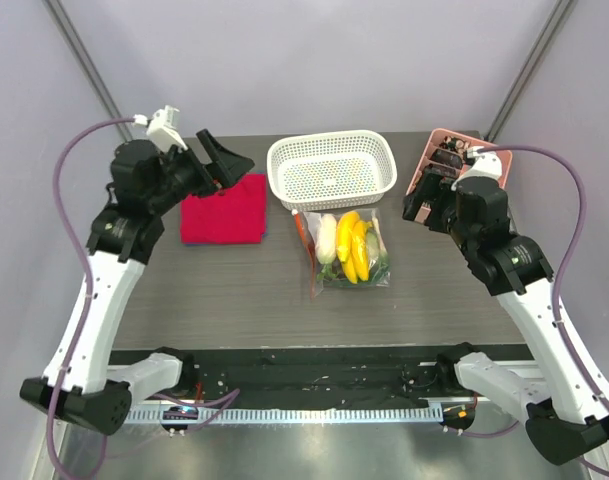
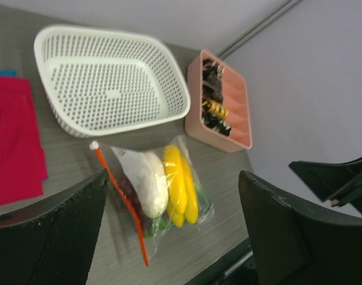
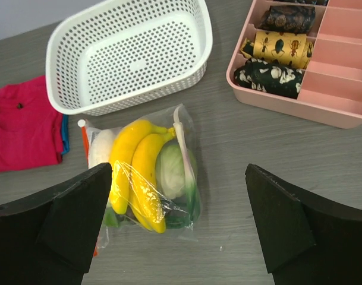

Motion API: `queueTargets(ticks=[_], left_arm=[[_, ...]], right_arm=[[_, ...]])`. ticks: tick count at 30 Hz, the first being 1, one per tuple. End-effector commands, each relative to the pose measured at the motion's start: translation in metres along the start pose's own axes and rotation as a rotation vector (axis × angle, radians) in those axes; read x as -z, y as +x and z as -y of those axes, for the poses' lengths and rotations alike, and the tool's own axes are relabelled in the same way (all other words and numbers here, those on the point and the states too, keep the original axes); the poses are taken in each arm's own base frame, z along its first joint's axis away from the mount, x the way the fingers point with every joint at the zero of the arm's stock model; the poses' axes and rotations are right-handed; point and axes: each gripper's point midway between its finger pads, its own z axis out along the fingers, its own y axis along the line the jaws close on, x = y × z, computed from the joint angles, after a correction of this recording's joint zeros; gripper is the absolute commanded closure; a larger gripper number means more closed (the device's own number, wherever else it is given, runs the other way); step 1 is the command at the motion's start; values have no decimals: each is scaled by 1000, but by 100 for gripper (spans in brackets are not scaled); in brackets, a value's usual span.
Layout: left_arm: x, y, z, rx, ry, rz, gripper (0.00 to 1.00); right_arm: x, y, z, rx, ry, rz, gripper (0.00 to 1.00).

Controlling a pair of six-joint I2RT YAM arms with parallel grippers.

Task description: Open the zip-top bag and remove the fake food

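- You are working in a robotics lab cell, not a home: plain lilac walls (image 1: 314, 60) box in your grey table (image 1: 234, 300).
- Your left arm (image 1: 99, 290) and right arm (image 1: 544, 310) are bolted to its near edge, purple cables (image 1: 57, 190) looping off them.
- Grey metal struts (image 1: 84, 60) rise at the back corners.
- The props look staged (fake food (image 1: 349, 245) in a zip-top bag (image 1: 374, 278), a white basket (image 1: 331, 138), a pink tray (image 1: 424, 165), a red cloth (image 1: 224, 210)).
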Motion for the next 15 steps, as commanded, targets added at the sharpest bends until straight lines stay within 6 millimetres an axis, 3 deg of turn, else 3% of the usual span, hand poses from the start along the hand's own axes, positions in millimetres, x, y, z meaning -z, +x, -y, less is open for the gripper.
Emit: queueTargets(ticks=[1, 3, 4, 7, 10, 12, 13, 15], left_arm=[[-50, 86, -57, 115, -44, -253, 23], [-77, 121, -76, 194, 13, -284, 31], [-84, 134, -78, 212, 41, -304, 42], [-109, 172, -94, 191, 15, -338, 51], [-134, 196, -97, 186, 17, -333, 55], [-148, 206, -108, 206, -4, -322, 61], [-157, 222, -121, 238, -32, -346, 65], [-174, 221, -120, 283, 5, -315, 66]], right_arm=[[-7, 10, 2, 34, 21, -45, 0], [-9, 11, 2, 39, 15, -48, 0], [-9, 16, -2, 56, -15, -63, 0], [-10, 22, -13, 76, -89, -76, 0], [-15, 31, -14, 88, -100, -102, 0], [-16, 34, -16, 88, -113, -106, 0], [-16, 37, -16, 87, -117, -110, 0], [-15, 40, -16, 87, -128, -106, 0]])
